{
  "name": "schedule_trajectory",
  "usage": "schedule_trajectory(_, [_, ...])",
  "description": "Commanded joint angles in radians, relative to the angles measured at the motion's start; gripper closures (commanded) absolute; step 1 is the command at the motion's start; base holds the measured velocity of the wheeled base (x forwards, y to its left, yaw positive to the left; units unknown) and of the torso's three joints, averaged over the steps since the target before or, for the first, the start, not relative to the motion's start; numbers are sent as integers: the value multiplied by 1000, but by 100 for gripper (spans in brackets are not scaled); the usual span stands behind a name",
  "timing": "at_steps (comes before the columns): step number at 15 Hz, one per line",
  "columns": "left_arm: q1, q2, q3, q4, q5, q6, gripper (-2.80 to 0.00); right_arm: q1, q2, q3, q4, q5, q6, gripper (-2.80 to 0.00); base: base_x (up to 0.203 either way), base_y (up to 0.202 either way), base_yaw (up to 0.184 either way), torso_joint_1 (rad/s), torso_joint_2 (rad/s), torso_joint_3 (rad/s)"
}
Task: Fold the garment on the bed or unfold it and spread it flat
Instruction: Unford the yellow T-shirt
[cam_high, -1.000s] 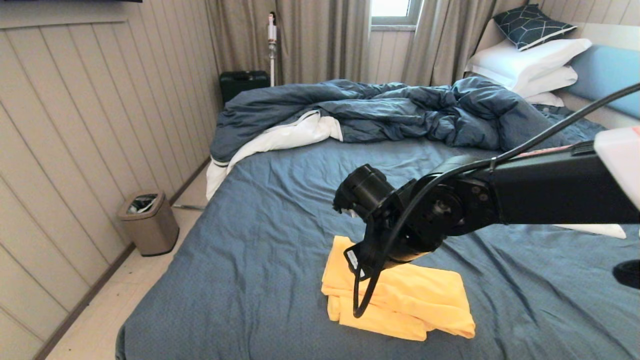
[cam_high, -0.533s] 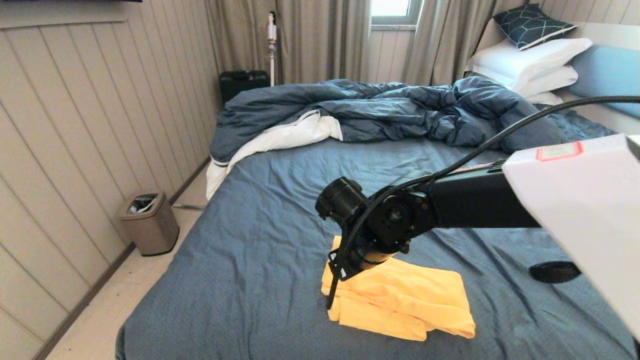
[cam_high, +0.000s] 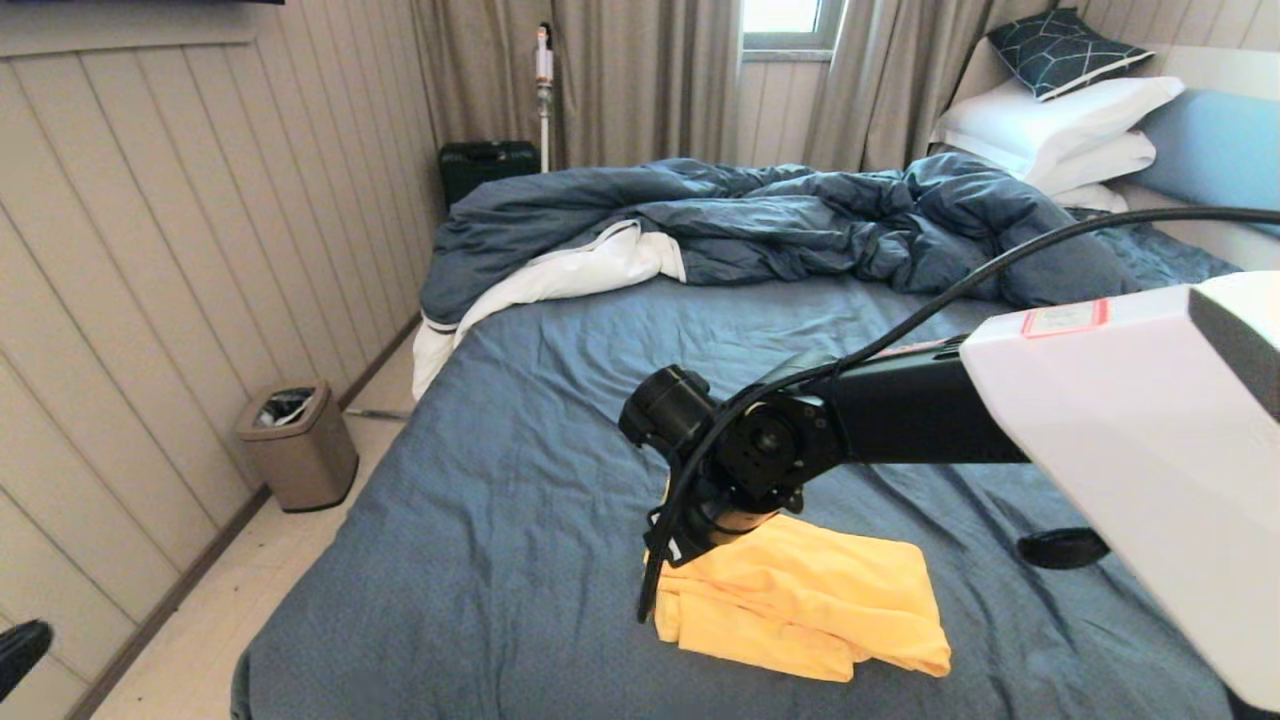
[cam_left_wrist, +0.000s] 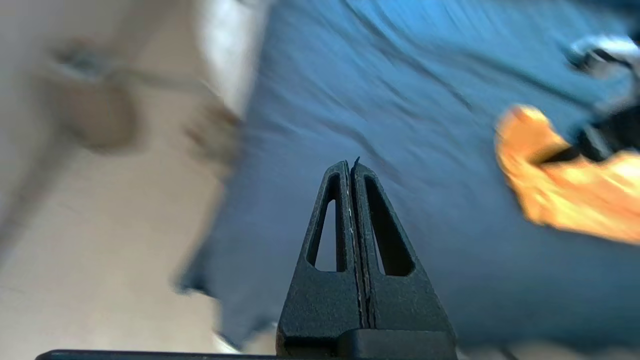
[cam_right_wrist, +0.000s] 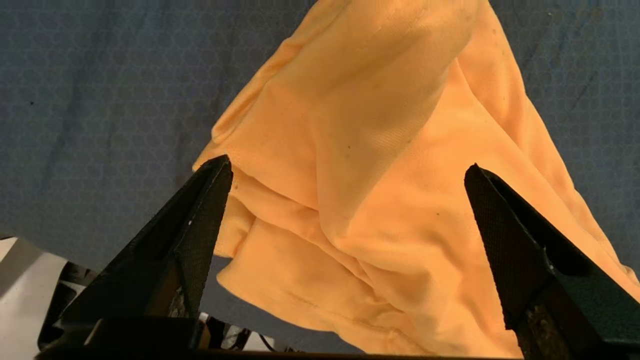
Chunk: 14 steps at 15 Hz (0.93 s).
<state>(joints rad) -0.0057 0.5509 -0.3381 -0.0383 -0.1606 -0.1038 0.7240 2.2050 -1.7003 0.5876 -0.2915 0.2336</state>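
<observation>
**K:** Right, scene check. Big stuff first?

**M:** The bed fills the head view, slate-blue sheet wrinkled. Rumpled dark-blue duvet bunched at the far end, white pillows stacked by the headboard. Small bin on the floor to the left of the bed.

**K:** Garment?

**M:** The garment lies on the near part of the sheet, yellow, folded into a loose, layered bundle. No print showing.

**K:** Arms?

**M:** Right arm reaches across the bed from the right, wrist directly above the bundle's far-left corner. Right gripper points down at the cloth, fingers spread wide either side of the folds, nothing between them gripped.

**K:** Left?

**M:** Left gripper has fingers pressed together, empty, over the near-left edge of the bed, well apart from the garment.
</observation>
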Motion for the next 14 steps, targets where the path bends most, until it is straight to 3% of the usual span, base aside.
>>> schedule_trajectory(1, [-6,340,-33,-53,-66,-7,0,-2,10,-15,3,-2,1,-280,0,0,0,0,0,0])
schedule_trajectory(4, [-18,702,-47,-313,-175,-23,0,-6,53,-54,5,-2,0,-280,0,0,0,0,0,0])
schedule_trajectory(6, [-31,837,-43,-555,-285,-39,0,-6,92,-106,6,-1,2,-280,0,0,0,0,0,0])
schedule_trajectory(7, [-36,859,-46,-603,-333,-51,0,-6,109,-130,8,-1,5,-280,0,0,0,0,0,0])
schedule_trajectory(8, [-45,856,-53,-615,-362,-63,0,-8,117,-140,9,-2,8,-280,0,0,0,0,0,0])
schedule_trajectory(14, [-80,862,-39,-618,-364,-62,0,-39,104,-135,9,0,28,-280,0,0,0,0,0,0])
